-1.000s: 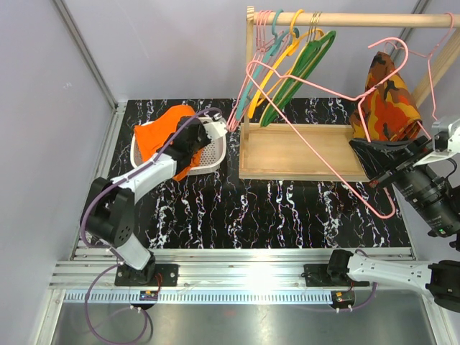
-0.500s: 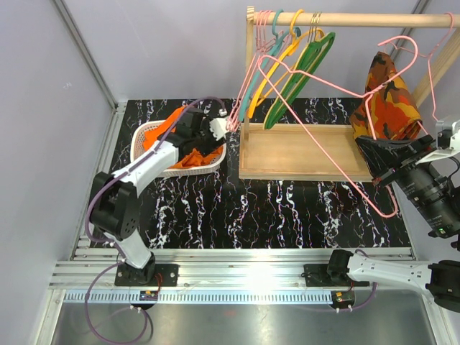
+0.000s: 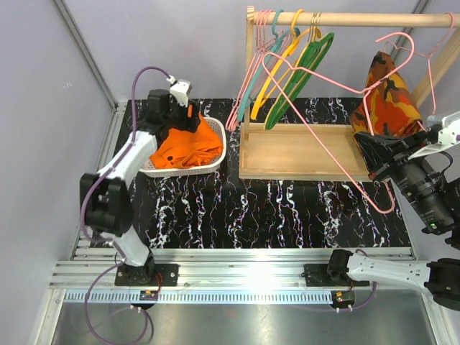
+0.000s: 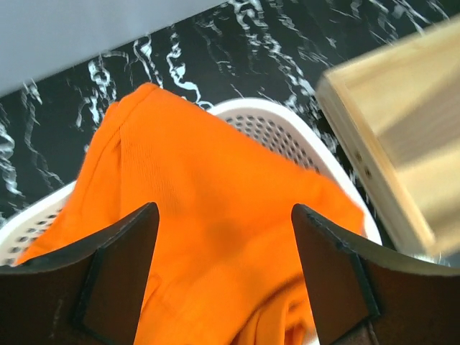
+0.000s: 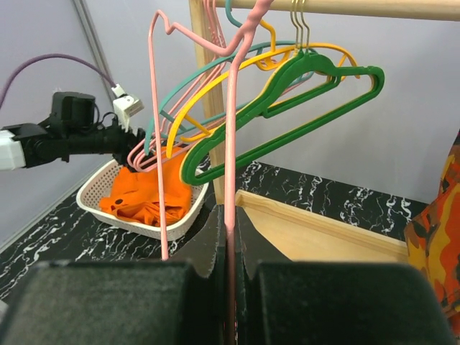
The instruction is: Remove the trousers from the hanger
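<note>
Top external shows trousers (image 3: 190, 146) in basket (image 3: 177, 172) (white).

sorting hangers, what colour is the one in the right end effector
Pink hanger, clearest in right wrist view.

Black marble-look surface (image 3: 287, 208) with white veins. Sitting right on it: a white perforated basket (image 3: 188, 171) over at 10 o'clock and a shallow wooden tray (image 3: 287, 152) around 1 o'clock, just beside each other.
</note>
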Robot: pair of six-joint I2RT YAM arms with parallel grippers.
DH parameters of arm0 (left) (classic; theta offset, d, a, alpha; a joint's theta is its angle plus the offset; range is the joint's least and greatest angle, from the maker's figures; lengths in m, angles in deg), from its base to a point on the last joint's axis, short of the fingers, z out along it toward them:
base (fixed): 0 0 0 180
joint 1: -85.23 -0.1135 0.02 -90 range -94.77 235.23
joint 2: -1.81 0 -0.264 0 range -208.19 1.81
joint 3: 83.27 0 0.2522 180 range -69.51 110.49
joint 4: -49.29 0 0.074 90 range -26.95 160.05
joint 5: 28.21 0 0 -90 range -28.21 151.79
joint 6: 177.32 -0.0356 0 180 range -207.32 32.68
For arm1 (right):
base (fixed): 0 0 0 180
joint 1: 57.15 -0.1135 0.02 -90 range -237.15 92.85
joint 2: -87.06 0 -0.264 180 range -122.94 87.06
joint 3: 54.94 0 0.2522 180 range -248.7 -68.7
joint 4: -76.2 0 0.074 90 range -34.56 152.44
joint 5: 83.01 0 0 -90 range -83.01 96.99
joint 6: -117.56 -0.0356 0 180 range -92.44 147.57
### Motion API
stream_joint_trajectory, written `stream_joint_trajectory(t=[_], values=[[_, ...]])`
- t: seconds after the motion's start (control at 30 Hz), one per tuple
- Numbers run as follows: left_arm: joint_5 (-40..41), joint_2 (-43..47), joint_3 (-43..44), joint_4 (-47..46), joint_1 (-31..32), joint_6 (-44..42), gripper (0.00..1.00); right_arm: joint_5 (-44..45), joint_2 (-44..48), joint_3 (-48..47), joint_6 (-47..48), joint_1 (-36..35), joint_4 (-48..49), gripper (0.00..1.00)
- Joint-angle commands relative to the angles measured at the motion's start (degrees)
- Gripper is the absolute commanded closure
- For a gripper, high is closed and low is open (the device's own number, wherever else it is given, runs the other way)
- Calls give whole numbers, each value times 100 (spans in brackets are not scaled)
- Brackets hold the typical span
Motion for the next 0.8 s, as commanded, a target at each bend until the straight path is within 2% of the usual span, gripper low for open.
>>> stream_joint_trajectory(t=[0.0,0.03,0.13,0.3,0.43,0.53,0.77], values=[[794,-897,678,521,45,1426,23,381,-137,-97,127,26,211,100],[1213,-1012,740,671,45,1776,22,435,-137,-89,145,35,219,100],[1646,-1512,951,978,-43,2374,21,497,-137,-106,154,35,193,100],[1596,-2435,1565,1374,-87,2649,25,444,-137,-97,171,35,202,100],[1612,-3121,1742,1902,-52,2790,25,453,-154,-71,198,26,158,100],[2067,-3193,1865,2131,158,2501,25,479,-137,8,215,26,141,100],[1947,-2870,2041,2351,220,2289,24,1173,-576,-299,-5,35,-624,100]])
